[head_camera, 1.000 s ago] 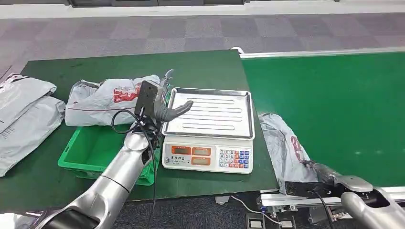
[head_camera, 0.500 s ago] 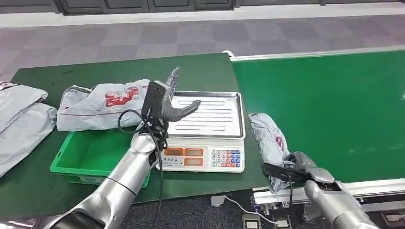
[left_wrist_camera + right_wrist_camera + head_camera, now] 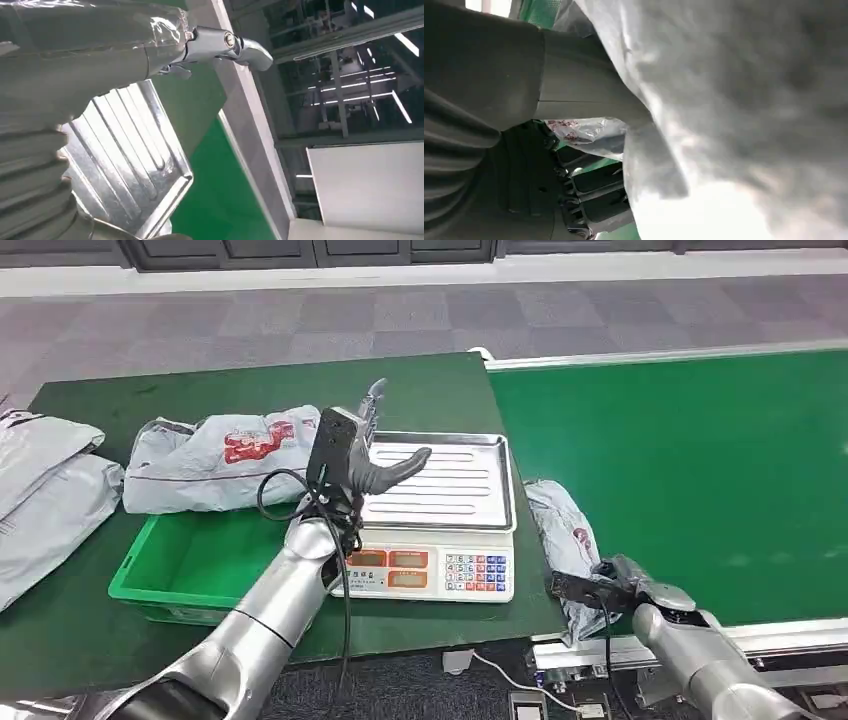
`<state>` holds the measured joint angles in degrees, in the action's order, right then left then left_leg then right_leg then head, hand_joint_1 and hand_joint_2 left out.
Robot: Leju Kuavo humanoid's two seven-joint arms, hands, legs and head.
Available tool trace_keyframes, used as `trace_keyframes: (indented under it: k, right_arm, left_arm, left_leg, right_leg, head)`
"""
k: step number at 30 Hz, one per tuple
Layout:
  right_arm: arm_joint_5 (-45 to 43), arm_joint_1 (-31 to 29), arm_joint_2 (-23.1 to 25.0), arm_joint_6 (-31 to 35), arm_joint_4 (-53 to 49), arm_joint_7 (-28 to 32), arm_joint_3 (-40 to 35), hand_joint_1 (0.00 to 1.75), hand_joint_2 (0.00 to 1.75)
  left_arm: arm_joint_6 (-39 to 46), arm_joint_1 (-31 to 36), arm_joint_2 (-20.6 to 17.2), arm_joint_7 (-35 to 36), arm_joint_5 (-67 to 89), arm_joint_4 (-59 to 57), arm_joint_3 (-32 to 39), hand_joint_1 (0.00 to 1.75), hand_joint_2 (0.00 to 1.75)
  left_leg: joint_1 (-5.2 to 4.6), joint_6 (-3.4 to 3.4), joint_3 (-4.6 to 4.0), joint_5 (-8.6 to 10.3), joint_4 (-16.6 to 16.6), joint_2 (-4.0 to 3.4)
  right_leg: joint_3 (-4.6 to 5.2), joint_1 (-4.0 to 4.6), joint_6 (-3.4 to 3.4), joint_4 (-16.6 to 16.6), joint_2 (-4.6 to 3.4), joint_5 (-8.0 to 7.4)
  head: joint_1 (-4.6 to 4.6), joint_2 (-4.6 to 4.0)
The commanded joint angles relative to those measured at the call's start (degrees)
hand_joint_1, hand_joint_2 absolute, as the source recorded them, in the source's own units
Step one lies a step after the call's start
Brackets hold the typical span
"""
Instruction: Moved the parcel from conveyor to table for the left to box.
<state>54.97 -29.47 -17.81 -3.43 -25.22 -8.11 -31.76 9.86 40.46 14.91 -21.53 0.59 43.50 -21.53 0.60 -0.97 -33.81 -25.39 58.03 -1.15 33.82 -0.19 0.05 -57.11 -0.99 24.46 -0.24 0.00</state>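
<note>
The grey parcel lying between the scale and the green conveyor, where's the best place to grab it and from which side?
Probably at its near end, from the robot's right. The grey parcel lies long and limp, pointing toward the robot, and the right hand is already at that end.

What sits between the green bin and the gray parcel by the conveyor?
In the head view, the weighing scale stands between the green bin and the gray parcel, with the raised left robot hand over the scale's near-left edge.
</note>
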Motion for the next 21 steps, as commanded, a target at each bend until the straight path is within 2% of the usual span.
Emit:
trace_keyframes:
  k: [1,3,4,5,6,7,12,21]
  right_arm:
    - [-5.4,3.7,0.0,10.8,-23.8,-3.8,9.3,1.75,1.75]
    - [-1.8,9.4,0.1,11.8,-40.2,-6.2,16.1,1.75,1.75]
    - [-1.0,10.5,0.2,9.7,-43.3,-6.9,17.3,1.75,1.75]
    - [1.2,12.2,0.4,10.3,-47.4,-6.8,19.4,1.75,1.75]
    - [0.5,13.7,0.5,13.0,-51.5,-4.1,22.1,1.75,1.75]
    - [0.0,14.5,0.2,11.8,-53.8,-3.5,23.6,1.75,1.75]
    - [-0.1,13.1,0.2,11.6,-56.1,-1.2,26.9,1.75,1.75]
    - [0.2,13.1,0.6,11.7,-55.2,-0.8,26.6,1.75,1.75]
  left_arm:
    - [3.2,-2.3,-6.5,0.4,-0.5,2.8,-0.2,0.0,1.75]
    - [3.5,-3.3,-7.4,0.5,-0.4,4.2,0.9,0.0,1.75]
    - [3.4,-3.4,-7.6,0.6,-0.4,4.5,0.9,0.0,1.75]
    - [3.5,-3.6,-7.6,0.5,-0.4,4.5,1.4,0.0,1.75]
    - [3.9,-3.8,-7.7,0.7,0.0,4.3,1.7,0.0,1.75]
    - [3.8,-3.9,-7.8,0.5,0.0,4.1,1.8,0.0,1.75]
    - [3.8,-4.6,-7.8,-0.6,0.2,3.3,2.3,0.0,1.75]
    - [3.8,-4.5,-7.7,-0.6,0.3,3.4,2.4,0.0,1.75]
  left_leg:
    - [-0.12,0.02,-0.34,0.21,-0.2,-0.18]
    - [-0.15,0.05,-0.29,0.02,-0.1,-0.21]
    - [-0.15,0.04,-0.41,0.05,-0.1,-0.22]
    - [-0.13,0.03,-0.42,0.09,-0.1,-0.17]
    - [-0.11,0.03,-0.33,0.2,-0.1,0.04]
    - [-0.12,0.02,-0.17,0.24,-0.1,0.14]
    - [-0.16,0.0,-0.6,0.43,0.0,0.89]
    - [-0.17,0.03,-0.7,0.44,0.0,1.05]
  right_leg:
    - [0.49,-0.11,-0.01,0.1,-0.18,-0.23]
    - [0.41,-0.17,0.01,-0.1,-0.21,-0.07]
    - [0.56,-0.18,-0.01,-0.1,-0.23,-0.09]
    - [0.6,-0.18,-0.02,-0.1,-0.18,-0.07]
    - [0.71,-0.15,0.0,-0.1,0.01,-0.07]
    - [0.76,-0.16,-0.03,-0.2,0.07,-0.05]
    - [1.03,-0.21,0.01,-0.2,0.75,-0.03]
    - [1.01,-0.23,0.05,-0.1,0.89,-0.01]
  head:
    - [0.0,0.0]
    - [0.0,0.0]
    - [-0.02,0.0]
    - [0.0,0.0]
    - [0.0,0.0]
    - [0.0,0.0]
    - [0.0,0.0]
    - [0.0,0.0]
